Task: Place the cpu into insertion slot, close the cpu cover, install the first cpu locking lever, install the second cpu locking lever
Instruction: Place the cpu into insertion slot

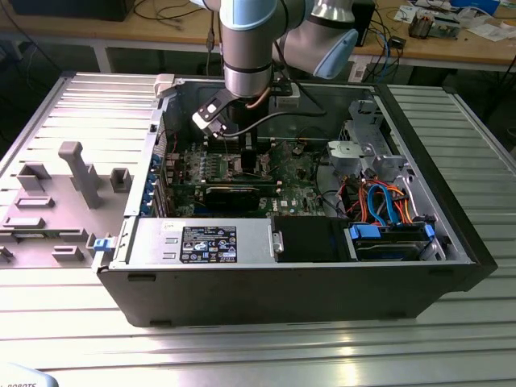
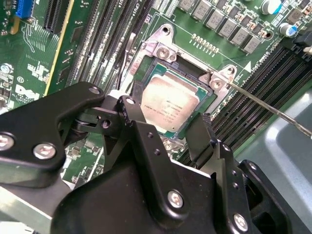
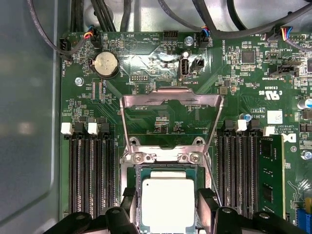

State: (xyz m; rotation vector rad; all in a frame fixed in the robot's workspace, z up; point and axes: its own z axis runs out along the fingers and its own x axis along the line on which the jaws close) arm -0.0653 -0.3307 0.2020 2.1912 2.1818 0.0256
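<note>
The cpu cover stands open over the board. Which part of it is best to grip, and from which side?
Probably the free crossbar of the cpu cover, the end farthest from its hinge at the insertion slot. This straight, thin strip seems lifted off the board, so coming from above and pinching across its thickness looks feasible. The side arms are narrower and slanted.

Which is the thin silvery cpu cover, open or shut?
Open: in the first wrist view the silvery frame-shaped cpu cover is swung back off the square insertion slot, its grey cpu exposed.
</note>
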